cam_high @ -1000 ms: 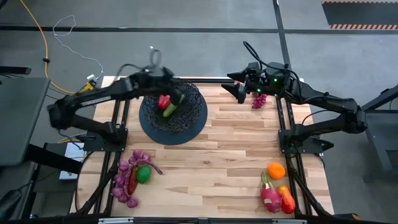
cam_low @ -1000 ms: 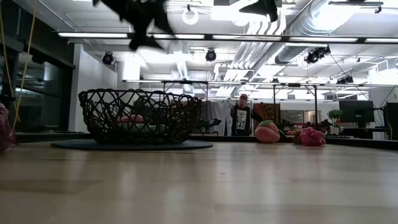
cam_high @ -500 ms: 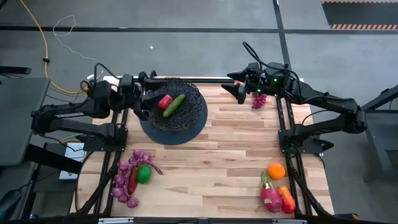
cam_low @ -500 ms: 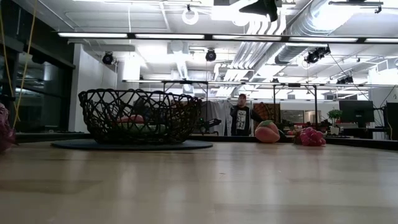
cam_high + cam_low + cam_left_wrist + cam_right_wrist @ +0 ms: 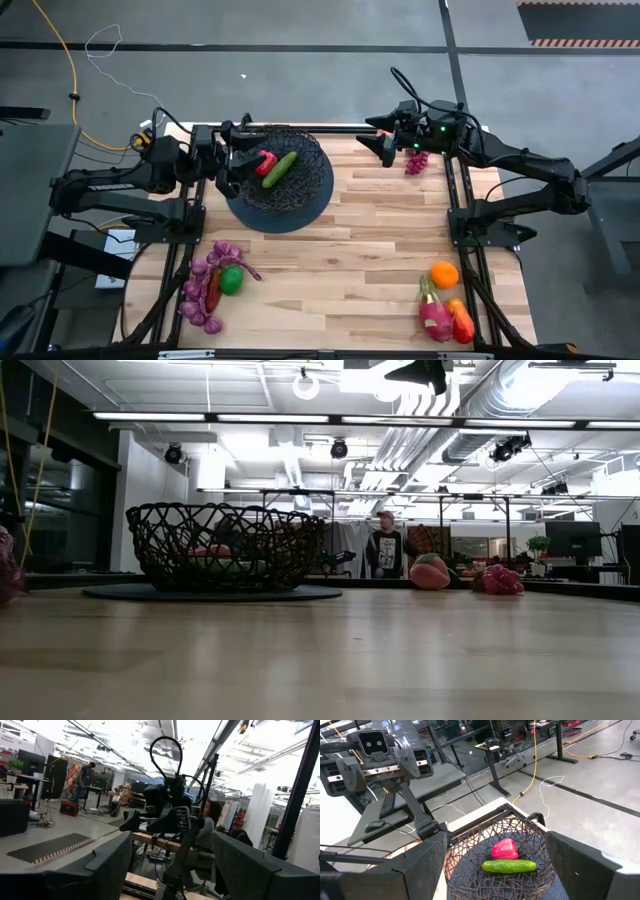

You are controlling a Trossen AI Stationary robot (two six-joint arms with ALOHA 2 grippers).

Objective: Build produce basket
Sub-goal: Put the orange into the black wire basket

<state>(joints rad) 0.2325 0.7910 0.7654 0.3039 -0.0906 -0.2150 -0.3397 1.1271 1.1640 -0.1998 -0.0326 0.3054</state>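
Basket: large round black openwork wire bowl [image 5: 280,178] on a dark round base, standing at the far left part of the pale wooden slat table [image 5: 350,260].
Contents: long green toy cucumber [image 5: 280,167] lying across the bowl's middle, touching a red toy fruit [image 5: 265,162] beside it.
Left gripper: black two-finger claw [image 5: 232,160] poised at the bowl's left rim, fingers spread apart, nothing between them.
Right gripper: black two-finger claw [image 5: 383,143] at the far edge right of the bowl, fingers wide apart, empty.
Loose produce, far right: small purple grape bunch [image 5: 416,161] just beside the right gripper.
Loose produce, near left: string of purple onions beside a round green lime [image 5: 231,281].
Loose produce, near right: round orange [image 5: 444,274], pink fruit [image 5: 435,316], red-orange mango [image 5: 461,322].
Background: standing person [image 5: 384,550] in the room beyond.
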